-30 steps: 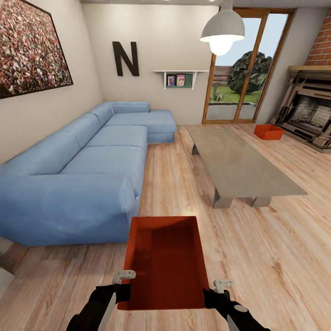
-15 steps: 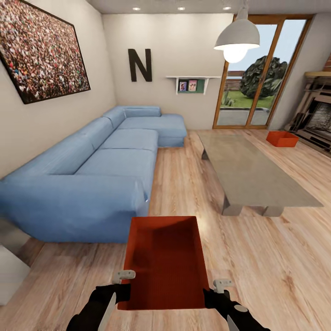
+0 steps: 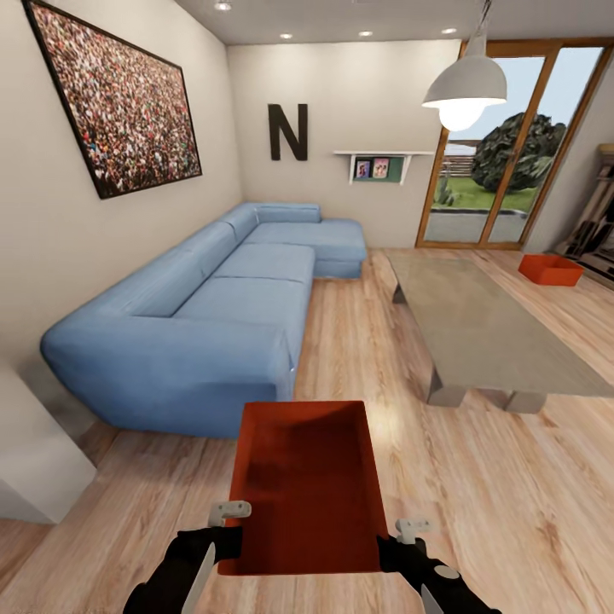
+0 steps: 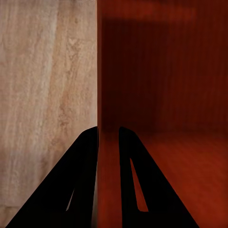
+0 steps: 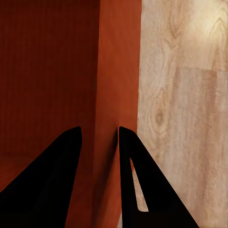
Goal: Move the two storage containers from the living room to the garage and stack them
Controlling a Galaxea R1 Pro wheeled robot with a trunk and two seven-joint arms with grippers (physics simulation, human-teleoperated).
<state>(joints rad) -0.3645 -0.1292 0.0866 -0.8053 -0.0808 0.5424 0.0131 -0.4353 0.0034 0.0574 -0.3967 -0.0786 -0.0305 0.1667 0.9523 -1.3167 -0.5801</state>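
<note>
Since a second ago your whole view has swung: the sofa (image 3: pixel 213 324) and the letter N (image 3: pixel 288 131) have slid rightward in the head view and a pale block (image 3: pixel 34 460) has come in at the lower left, while both claws and the box between them sit exactly where they were. That is the base and head turning, not the things.

Your left claw (image 3: pixel 223 522) is pinched narrow on the left wall of the storage container (image 3: pixel 307 486); the left wrist view shows one finger outside against the wall and one inside. Your right claw (image 3: pixel 408 535) is clamped the same way on the right wall, straddling it in the right wrist view. The container hangs level between them, held near its closer end, open top up, empty, above the wood plank floor (image 3: pixel 503 477).

I'd judge the risk to lie in the hold: both grips sit at one end, so the far end could sag or the walls slip through the fingers if you turn or brake sharply. The pale block is close on your left, too.

A second container (image 3: pixel 550 269) rests on the floor past the grey counter (image 3: pixel 486 328), near the glass doors (image 3: pixel 499 183), well apart from you.
</note>
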